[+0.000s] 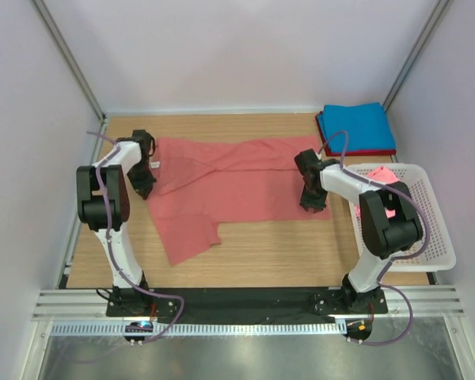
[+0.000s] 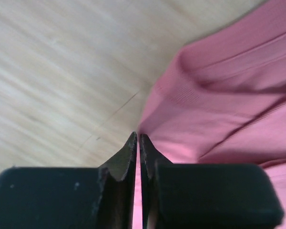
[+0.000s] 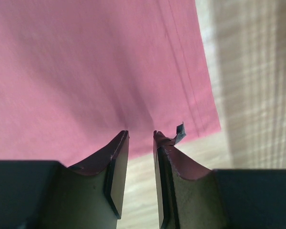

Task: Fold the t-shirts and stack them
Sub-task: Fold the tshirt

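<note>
T-shirt (image 1: 237, 186) lies partly folded on the bench (image 1: 301, 253); a folded stack (image 1: 356, 127) sits behind. Left jaws hover empty over its edge; right jaws narrow, grip unclear.

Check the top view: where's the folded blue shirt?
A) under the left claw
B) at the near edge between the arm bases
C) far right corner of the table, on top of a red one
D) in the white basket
C: the blue folded shirt lies on a red one at the far right corner of the table, beyond the white basket.
</note>
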You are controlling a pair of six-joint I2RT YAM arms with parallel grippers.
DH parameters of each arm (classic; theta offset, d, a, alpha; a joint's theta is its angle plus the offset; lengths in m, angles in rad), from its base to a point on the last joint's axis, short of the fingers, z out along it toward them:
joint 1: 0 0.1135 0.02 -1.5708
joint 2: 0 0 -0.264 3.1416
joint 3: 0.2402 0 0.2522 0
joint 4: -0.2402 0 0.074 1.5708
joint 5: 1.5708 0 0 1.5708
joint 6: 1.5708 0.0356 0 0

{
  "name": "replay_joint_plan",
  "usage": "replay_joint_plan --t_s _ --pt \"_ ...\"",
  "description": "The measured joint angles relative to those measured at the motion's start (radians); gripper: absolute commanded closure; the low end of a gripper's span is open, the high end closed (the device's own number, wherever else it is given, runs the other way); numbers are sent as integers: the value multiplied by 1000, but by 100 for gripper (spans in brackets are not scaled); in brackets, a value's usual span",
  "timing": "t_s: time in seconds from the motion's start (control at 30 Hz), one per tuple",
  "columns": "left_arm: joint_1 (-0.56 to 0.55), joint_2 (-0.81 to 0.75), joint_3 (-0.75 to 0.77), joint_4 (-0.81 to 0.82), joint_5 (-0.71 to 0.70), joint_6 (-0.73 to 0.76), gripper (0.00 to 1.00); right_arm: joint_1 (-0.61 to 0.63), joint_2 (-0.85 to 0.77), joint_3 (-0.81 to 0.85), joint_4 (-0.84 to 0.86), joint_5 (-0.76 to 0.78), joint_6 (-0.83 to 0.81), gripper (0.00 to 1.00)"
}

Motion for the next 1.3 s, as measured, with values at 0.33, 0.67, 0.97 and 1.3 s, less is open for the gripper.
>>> replay_joint_plan --t_s 0.33,0.67,0.97,1.3 --pt "2 -31 285 -50 39 45 49 -30 -24 188 -85 -77 -55 58" --pt "4 269 771 94 211 77 46 -160 341 664 16 -130 -121 58" --pt "5 467 797 126 352 56 44 -188 525 816 119 -100 -121 59" --pt "5 468 798 200 402 15 78 -188 694 987 172 -22 -114 57"
